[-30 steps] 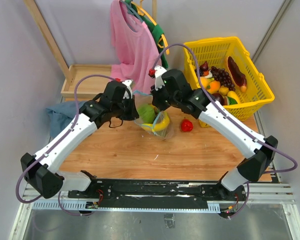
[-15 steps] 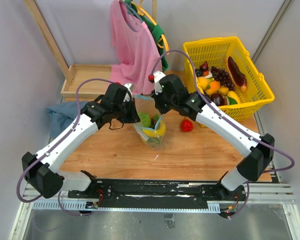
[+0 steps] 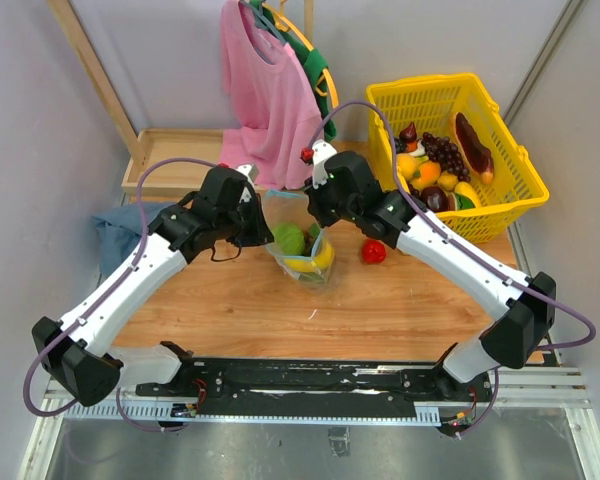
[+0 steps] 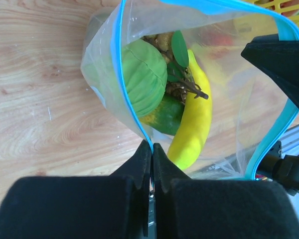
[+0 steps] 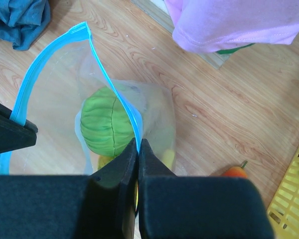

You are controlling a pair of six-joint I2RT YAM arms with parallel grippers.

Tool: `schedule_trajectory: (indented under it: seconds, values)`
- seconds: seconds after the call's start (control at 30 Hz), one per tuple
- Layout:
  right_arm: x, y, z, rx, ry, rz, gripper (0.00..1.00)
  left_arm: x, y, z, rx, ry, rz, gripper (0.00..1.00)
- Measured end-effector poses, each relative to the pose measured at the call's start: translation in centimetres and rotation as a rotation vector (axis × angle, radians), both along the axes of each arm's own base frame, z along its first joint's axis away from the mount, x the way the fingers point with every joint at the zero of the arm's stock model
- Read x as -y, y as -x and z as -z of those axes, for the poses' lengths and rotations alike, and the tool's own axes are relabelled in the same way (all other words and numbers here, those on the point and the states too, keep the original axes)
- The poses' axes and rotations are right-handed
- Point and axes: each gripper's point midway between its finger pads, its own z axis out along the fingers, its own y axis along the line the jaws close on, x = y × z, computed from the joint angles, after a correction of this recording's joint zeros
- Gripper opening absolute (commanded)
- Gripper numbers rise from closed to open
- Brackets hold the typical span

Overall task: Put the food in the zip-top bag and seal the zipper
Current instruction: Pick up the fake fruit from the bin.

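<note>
Left pincer (image 4: 150, 149) and right pincer (image 5: 138, 144) each clamp opposite ends of the bag's (image 3: 285, 210) blue zipper (image 5: 20, 102). The bag hangs more upright than a second ago.

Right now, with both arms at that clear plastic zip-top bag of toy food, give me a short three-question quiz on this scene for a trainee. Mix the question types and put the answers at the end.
1. True or false: the teal-blue zipper strip on the clear crinkly plastic bag is sealed.
2. The small glossy red toy fruit lies: A) inside the bag, B) on the wooden table beside the bag, C) in a gripper.
3. What do the left gripper and right gripper pinch?

Key: 1 false, the mouth is open; 2 B; 3 the bag's zipper strip.
</note>
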Motion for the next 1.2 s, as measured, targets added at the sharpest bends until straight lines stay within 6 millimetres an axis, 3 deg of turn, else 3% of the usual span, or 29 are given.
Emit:
schedule_trajectory:
  seconds: [0.17, 0.4, 0.57, 0.7, 0.93, 1.07, 1.2]
  values:
    - [-0.2, -0.1, 0.0, 0.003, -0.012, 0.005, 0.02, 0.2, 0.4, -0.4, -0.017, 0.015, 0.006, 0.0]
    - [0.8, -1.4, -0.2, 0.027, -0.008, 0.058, 0.05, 2.5, 1.4, -3.5, 0.044, 0.072, 0.087, 0.0]
    - [3.0, -2.9, 0.7, 0.001, -0.001, 0.128, 0.06, 1.8, 1.2, -3.3, 0.06, 0.051, 0.062, 0.0]
    - [2.5, -2.7, 0.6, -0.028, -0.045, 0.096, 0.09, 1.8, 1.3, -1.9, 0.035, 0.032, 0.061, 0.0]
    - [0.6, -1.2, -0.5, -0.068, -0.109, -0.024, 0.32, 2.3, 0.4, -1.2, 0.036, 0.034, 0.044, 0.0]
    - [1.0, -0.5, -1.3, -0.051, -0.109, -0.044, 0.48, 2.4, 0.1, -1.1, 0.052, 0.047, 0.033, 0.0]
    - [3.0, 0.6, -3.5, 0.003, -0.12, -0.05, 0.58, 2.2, 0.0, -0.7, 0.067, 0.048, 0.025, 0.0]
